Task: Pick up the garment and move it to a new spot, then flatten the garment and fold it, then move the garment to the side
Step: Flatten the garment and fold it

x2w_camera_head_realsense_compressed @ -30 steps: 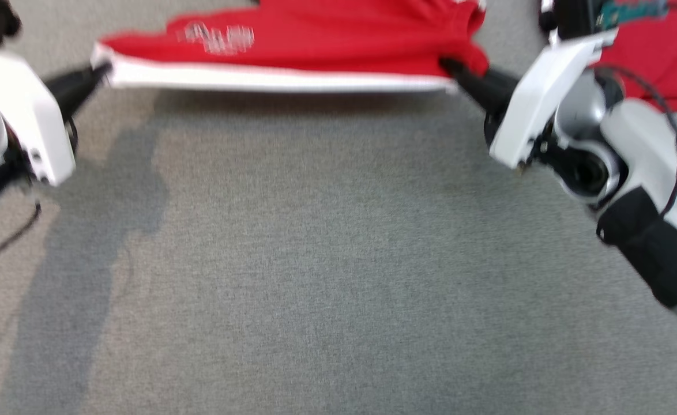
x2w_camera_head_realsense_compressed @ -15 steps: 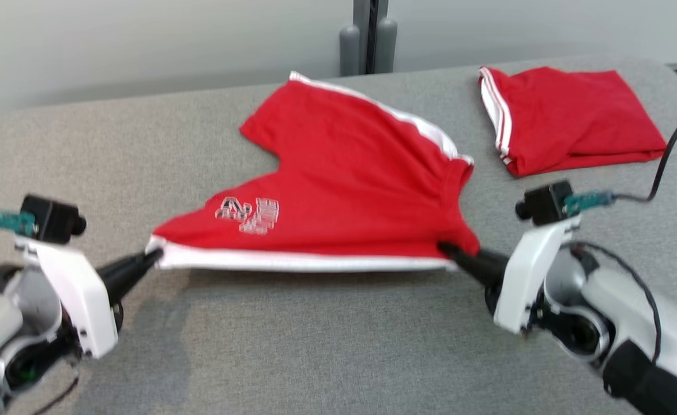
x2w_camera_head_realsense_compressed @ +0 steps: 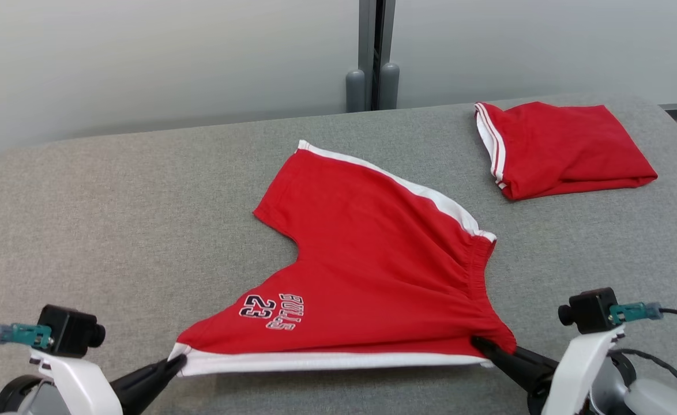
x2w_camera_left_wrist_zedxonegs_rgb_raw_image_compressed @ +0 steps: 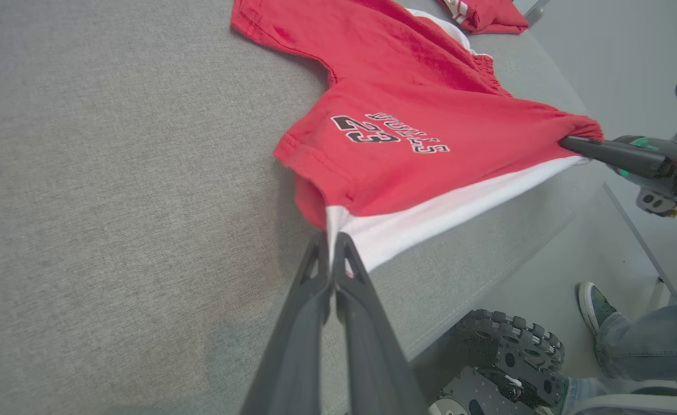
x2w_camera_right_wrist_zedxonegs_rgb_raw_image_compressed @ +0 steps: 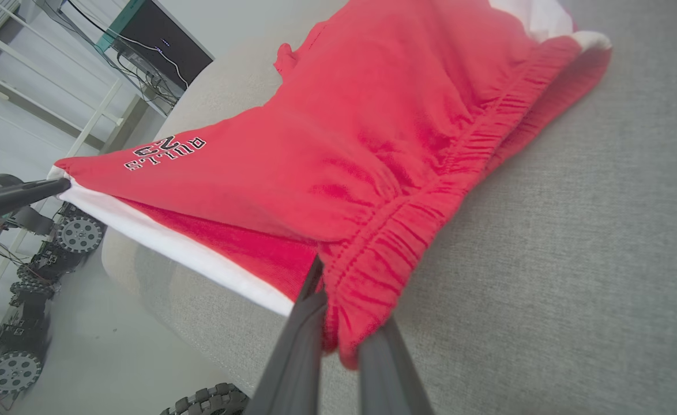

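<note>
The garment (x2w_camera_head_realsense_compressed: pixel 373 271) is a pair of red shorts with white side stripes and a "23" print, spread on the grey table (x2w_camera_head_realsense_compressed: pixel 113 219). Its far leg lies flat, while its near edge is raised and pulled taut between my two grippers. My left gripper (x2w_camera_head_realsense_compressed: pixel 180 362) is shut on the white-striped leg corner, seen close in the left wrist view (x2w_camera_left_wrist_zedxonegs_rgb_raw_image_compressed: pixel 331 239). My right gripper (x2w_camera_head_realsense_compressed: pixel 480 344) is shut on the gathered waistband corner (x2w_camera_right_wrist_zedxonegs_rgb_raw_image_compressed: pixel 338 311). The garment (x2w_camera_left_wrist_zedxonegs_rgb_raw_image_compressed: pixel 431 98) stretches across to the right gripper (x2w_camera_left_wrist_zedxonegs_rgb_raw_image_compressed: pixel 569 141); in the right wrist view the garment (x2w_camera_right_wrist_zedxonegs_rgb_raw_image_compressed: pixel 373 132) runs to the left gripper (x2w_camera_right_wrist_zedxonegs_rgb_raw_image_compressed: pixel 64 184).
A second red garment (x2w_camera_head_realsense_compressed: pixel 557 147), folded, lies at the table's far right. A grey post (x2w_camera_head_realsense_compressed: pixel 373 86) stands behind the table. Below the near edge are my wheeled base (x2w_camera_left_wrist_zedxonegs_rgb_raw_image_compressed: pixel 506 351) and a person's foot (x2w_camera_left_wrist_zedxonegs_rgb_raw_image_compressed: pixel 595 305). Other wheeled robots (x2w_camera_right_wrist_zedxonegs_rgb_raw_image_compressed: pixel 79 233) stand on the floor.
The head camera has tilted up, so the table's far part and the far wall now show. Both grippers stay shut on the garment's near edge, still taut between them.
</note>
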Controlling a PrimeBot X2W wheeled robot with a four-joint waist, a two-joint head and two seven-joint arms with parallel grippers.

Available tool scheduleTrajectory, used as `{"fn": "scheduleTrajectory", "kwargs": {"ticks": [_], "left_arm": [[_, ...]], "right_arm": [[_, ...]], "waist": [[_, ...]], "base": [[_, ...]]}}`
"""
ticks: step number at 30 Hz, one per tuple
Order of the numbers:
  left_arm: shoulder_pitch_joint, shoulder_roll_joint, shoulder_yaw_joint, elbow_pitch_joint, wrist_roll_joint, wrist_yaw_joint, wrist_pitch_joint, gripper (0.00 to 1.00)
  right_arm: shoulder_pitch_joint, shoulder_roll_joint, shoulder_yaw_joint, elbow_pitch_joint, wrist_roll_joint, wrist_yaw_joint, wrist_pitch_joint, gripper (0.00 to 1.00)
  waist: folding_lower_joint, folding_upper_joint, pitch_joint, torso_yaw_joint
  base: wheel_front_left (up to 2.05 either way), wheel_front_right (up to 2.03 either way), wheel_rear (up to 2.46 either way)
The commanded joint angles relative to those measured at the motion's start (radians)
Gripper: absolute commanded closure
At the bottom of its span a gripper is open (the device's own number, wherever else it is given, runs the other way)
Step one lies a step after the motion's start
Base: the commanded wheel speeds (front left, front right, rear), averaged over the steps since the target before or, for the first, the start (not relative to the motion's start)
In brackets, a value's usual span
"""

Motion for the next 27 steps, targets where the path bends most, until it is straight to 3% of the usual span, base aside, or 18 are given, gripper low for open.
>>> {"fn": "scheduleTrajectory", "kwargs": {"ticks": [1, 9, 27], "left_arm": [[0.014, 0.015, 0.003, -0.013, 0.002, 0.014, -0.008, 1.0], [-0.03, 0.044, 0.033, -0.061, 0.009, 0.038, 0.002, 1.0], [-0.35, 0.037, 0.175, 0.145, -0.012, -0.119, 0.207, 1.0]], "right_arm": [[0.025, -0.019, -0.022, -0.016, -0.01, 0.0, -0.005, 1.0], [0.11, 0.008, -0.147, -0.096, -0.094, 0.0, 0.071, 1.0], [0.07, 0.267, -0.421, -0.179, -0.307, 0.0, 0.22, 1.0]], "waist": [[0.0, 0.0, -0.004, 0.001], [0.0, 0.0, 0.011, -0.028], [0.0, 0.0, 0.249, -0.157]], "base": [[0.0, 0.0, 0.0], [0.0, 0.0, 0.0], [0.0, 0.0, 0.0]]}}
